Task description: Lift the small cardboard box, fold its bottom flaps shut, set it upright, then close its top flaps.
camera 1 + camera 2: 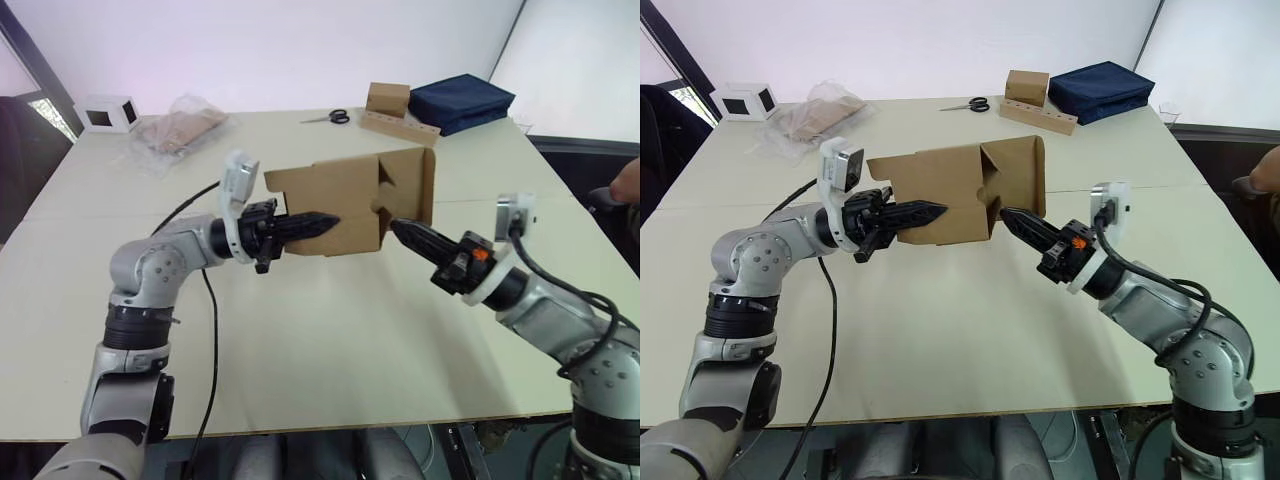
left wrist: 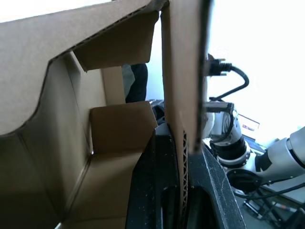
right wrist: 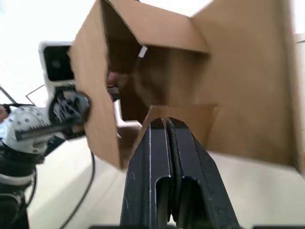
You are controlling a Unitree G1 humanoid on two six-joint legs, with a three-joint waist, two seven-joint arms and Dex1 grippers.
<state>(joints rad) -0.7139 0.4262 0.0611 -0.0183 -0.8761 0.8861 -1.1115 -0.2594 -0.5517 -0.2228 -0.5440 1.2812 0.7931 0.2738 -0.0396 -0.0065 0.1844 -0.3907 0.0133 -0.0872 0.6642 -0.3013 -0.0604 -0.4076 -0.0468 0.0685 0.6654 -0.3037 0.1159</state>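
Observation:
The small cardboard box hangs on its side above the table. My left gripper is shut on its near side wall; in the left wrist view the fingers clamp that wall's edge. The end flaps facing my right arm stand open, one wide panel upright and a smaller one folded partly inward. My right gripper is shut, holding nothing, its tips touching the lower flap at that open end. The opposite end also stands open. Which end is the bottom, I cannot tell.
At the table's far edge sit a white box with a dark window, a clear plastic bag, scissors, a squarer brown box on a cardboard strip and a navy bag. A person's hand is at the right edge.

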